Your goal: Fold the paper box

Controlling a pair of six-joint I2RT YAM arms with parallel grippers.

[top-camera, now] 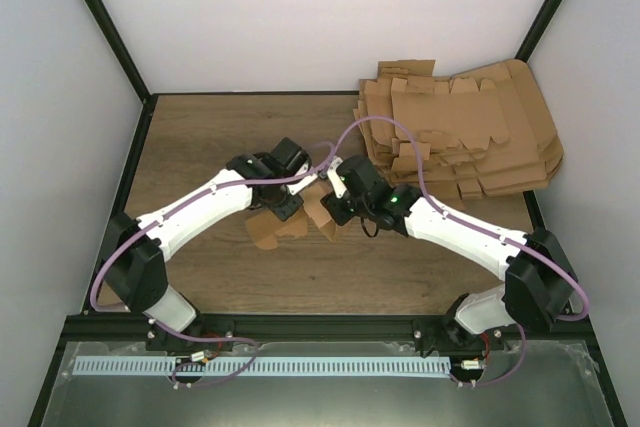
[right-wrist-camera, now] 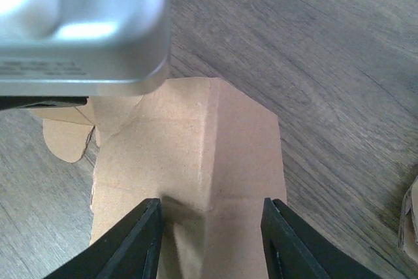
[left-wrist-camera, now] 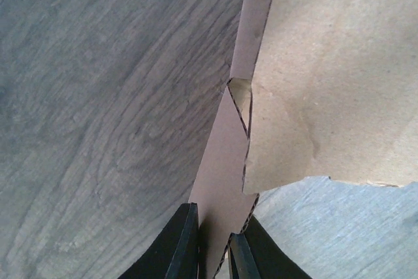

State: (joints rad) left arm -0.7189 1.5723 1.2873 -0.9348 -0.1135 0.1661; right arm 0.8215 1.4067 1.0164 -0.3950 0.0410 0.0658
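Note:
The paper box (top-camera: pixel 292 227) lies partly folded at the table's middle, under both grippers. In the left wrist view one brown panel (left-wrist-camera: pixel 326 63) lies flat and a narrow flap (left-wrist-camera: pixel 225 161) stands up from it. My left gripper (left-wrist-camera: pixel 212 247) is barely open, with that flap leaning in the slim gap and its corrugated edge against the right finger (left-wrist-camera: pixel 243 258). In the right wrist view my right gripper (right-wrist-camera: pixel 212 240) stands open just over the box (right-wrist-camera: pixel 189 155), its fingers either side of a raised crease and touching neither side. Both grippers (top-camera: pixel 287 205) (top-camera: pixel 333 213) meet over the box.
A pile of flat brown cardboard sheets (top-camera: pixel 460 127) lies at the back right of the wooden table (top-camera: pixel 200 137). The left arm's silver wrist housing (right-wrist-camera: pixel 85 24) hangs close above the box. White walls and a black frame close in the table.

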